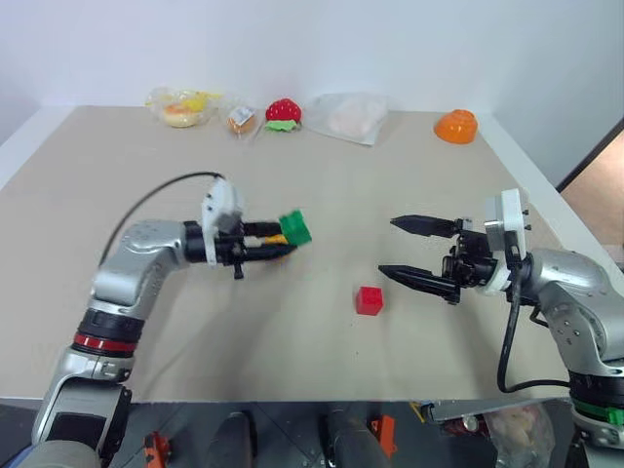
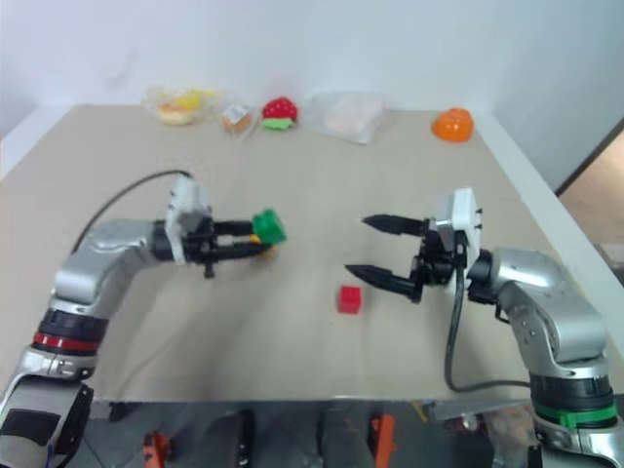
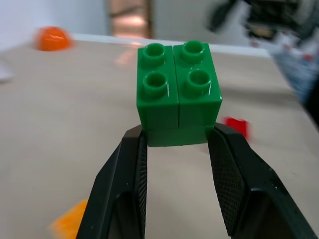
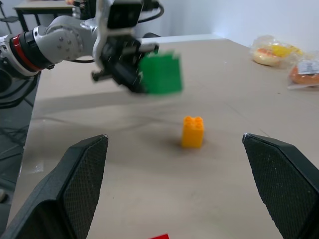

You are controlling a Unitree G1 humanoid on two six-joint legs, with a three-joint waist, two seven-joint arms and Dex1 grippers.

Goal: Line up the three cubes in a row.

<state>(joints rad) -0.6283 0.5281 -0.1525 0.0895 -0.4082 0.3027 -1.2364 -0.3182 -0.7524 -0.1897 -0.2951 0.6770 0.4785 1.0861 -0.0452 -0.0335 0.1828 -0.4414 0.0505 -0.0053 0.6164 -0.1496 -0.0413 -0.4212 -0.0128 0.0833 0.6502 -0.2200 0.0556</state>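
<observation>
Above mid-table, left claw grips green cube; right claw gapes empty.

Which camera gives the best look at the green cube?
The left wrist view: the green cube sits close up, studs clear, clamped in the left gripper. Both eye views show it small; the right wrist view shows it blurred.

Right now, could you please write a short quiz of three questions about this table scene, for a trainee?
1. True or false: the left gripper is shut on the green cube.
2. Which cube lies nearest the open right gripper? A) red cube B) yellow-orange cube C) green cube
3. Fill in: the green cube is held ____ the table, not resting on it.

Key: 1 true; 2 A; 3 above.
</observation>
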